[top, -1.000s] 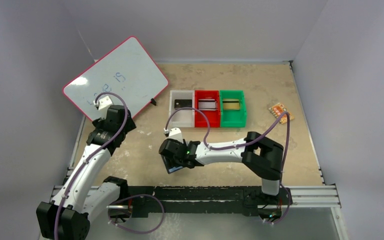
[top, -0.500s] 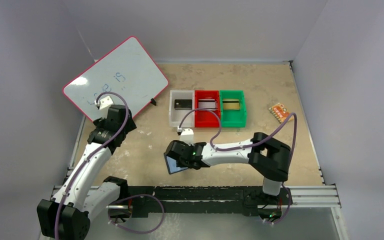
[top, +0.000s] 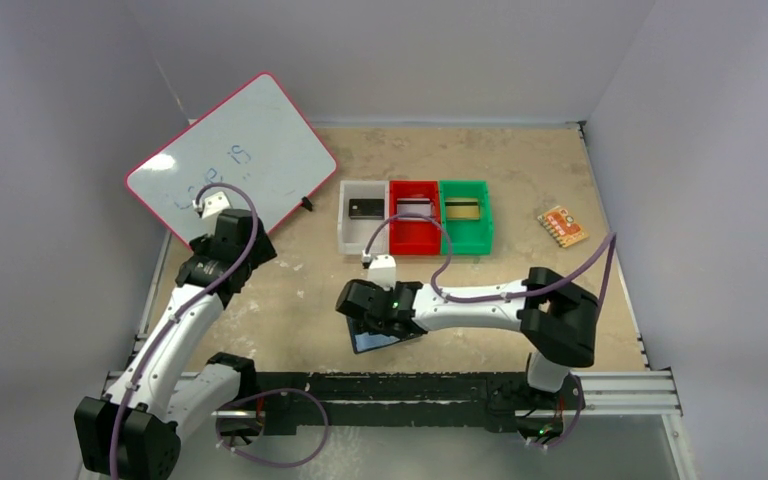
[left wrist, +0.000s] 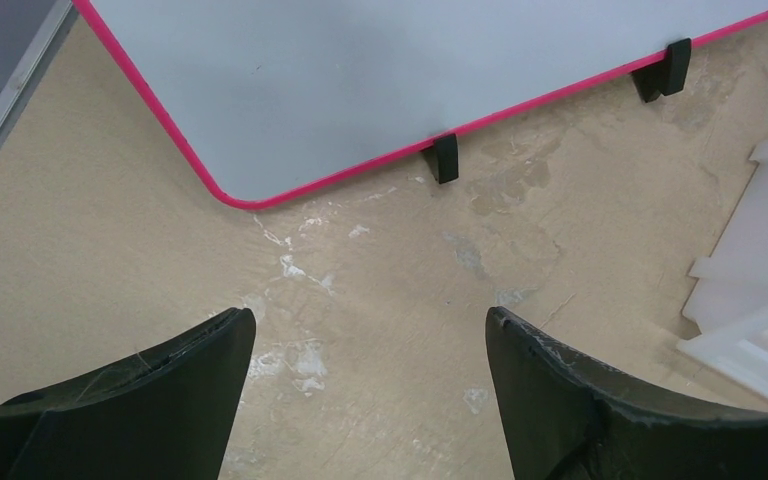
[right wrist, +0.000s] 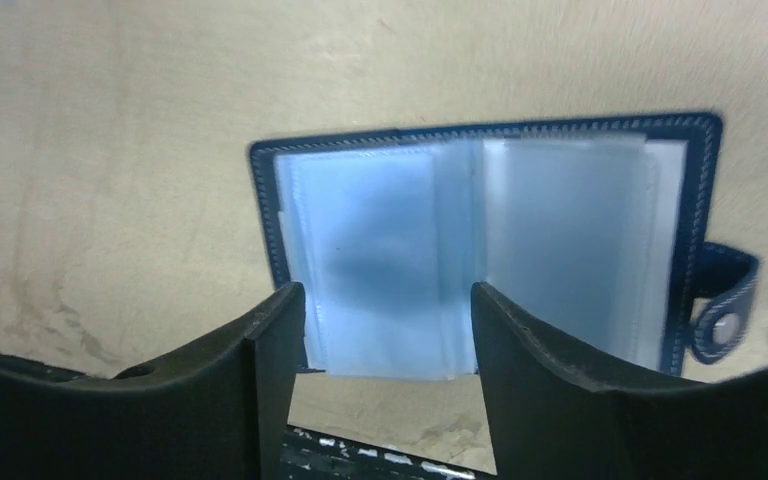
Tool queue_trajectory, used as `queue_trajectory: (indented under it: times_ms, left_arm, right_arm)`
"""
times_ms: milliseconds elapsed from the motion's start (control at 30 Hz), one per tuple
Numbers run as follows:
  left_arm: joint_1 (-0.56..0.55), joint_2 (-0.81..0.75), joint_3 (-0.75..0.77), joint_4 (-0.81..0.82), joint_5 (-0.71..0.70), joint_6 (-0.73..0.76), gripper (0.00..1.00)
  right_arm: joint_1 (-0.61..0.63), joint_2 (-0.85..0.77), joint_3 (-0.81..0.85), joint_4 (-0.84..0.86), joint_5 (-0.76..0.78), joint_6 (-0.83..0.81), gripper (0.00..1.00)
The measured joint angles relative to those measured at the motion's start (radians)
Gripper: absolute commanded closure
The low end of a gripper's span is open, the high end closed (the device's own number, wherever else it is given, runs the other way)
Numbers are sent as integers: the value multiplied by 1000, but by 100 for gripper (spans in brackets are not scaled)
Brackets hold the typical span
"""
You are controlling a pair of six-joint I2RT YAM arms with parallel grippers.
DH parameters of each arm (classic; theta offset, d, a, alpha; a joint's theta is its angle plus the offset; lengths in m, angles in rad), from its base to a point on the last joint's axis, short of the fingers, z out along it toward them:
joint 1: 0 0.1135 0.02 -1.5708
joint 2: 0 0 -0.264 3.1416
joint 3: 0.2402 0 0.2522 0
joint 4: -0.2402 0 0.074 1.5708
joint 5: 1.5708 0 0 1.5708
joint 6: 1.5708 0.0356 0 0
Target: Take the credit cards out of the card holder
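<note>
Right claw: your right claw [right wrist: 388,300] stands partly open and holds nothing, its 2 fingers [right wrist: 260,350] low over the card holder [right wrist: 560,230].
Card holder: it lies open and flat on the table [top: 520,180] near the front edge, clear sleeves up, snap tab at 1 end.
Left claw: your left claw [left wrist: 370,325] is wide and holds nothing, over the table beside the whiteboard [left wrist: 410,70].
Bins: the white bin [top: 346,235], red bin [top: 415,244] and green bin [top: 466,244] stand in 1 row, 1 card in each.

I found bare bench [top: 300,262] between whiteboard [top: 230,150] and bins [top: 415,243]; the open card holder [right wrist: 480,250] lay under my right end effector [right wrist: 385,295].
</note>
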Motion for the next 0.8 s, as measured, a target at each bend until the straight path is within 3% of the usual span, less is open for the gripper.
queue_trajectory:
  times_ms: [167, 367, 667, 800]
  left_arm:
    - [0, -17, 0, 12, 4, 6, 12]
    - [0, -40, 15, 24, 1, 5, 11]
    - [0, -124, 15, 75, -37, 0, 11]
    - [0, -163, 15, 70, -100, -14, 10]
  right_arm:
    - [0, -73, 113, -91, 122, -69, 7]
    - [-53, -289, 164, -172, 319, -138, 3]
    - [-589, -720, -80, -7, 285, -428, 0]
    - [-725, -849, -124, 59, 196, -532, 0]
